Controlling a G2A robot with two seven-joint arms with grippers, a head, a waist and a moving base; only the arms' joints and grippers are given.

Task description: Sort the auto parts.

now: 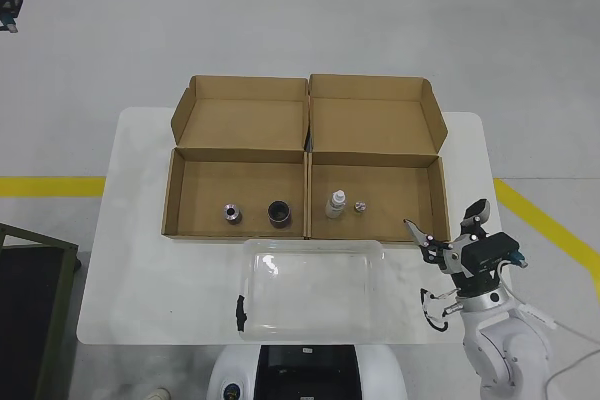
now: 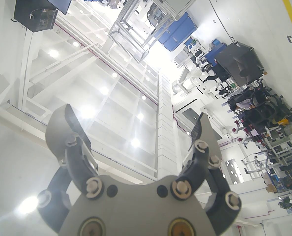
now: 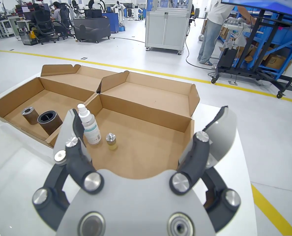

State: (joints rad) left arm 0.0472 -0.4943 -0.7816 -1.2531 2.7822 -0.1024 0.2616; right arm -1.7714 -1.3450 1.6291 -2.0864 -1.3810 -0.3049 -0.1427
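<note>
Taking the far edge of the white table (image 1: 140, 285) as 12 o'clock, two open cardboard boxes sit side by side, touching along their shared wall, with their lids lying back toward 12.

The left box (image 1: 168, 195) holds a small metal cylinder (image 1: 230, 212) and, just to 3 o'clock of it, a dark sleeve (image 1: 279, 212). Both stand on end with their long axes vertical, and the sleeve's bore faces up. They sit in the 6 o'clock half of the floor, near the front wall.

In the right box (image 1: 442, 200) a spray bottle (image 1: 336, 205) stands upright with its nozzle up, close to the shared wall. A short fitting (image 1: 360, 207) stands just beside it at 3 o'clock, silver cap on top, not touching it. From the fitting, the longest run of cardboard floor goes toward 3 o'clock, up to the right wall.

A clear plastic tray (image 1: 313, 243) lies at 6 o'clock of both boxes, its far rim just beside their front walls.

The right gripper (image 1: 446, 222) hangs over the table at 4 o'clock of the right box, just outside its front right corner. It points toward 11 o'clock, with its jaws spread wide and nothing between them. The table's right edge is close by at 3 o'clock.

The left gripper (image 2: 135, 112) points up at the ceiling, its jaws likewise wide apart and holding nothing.
</note>
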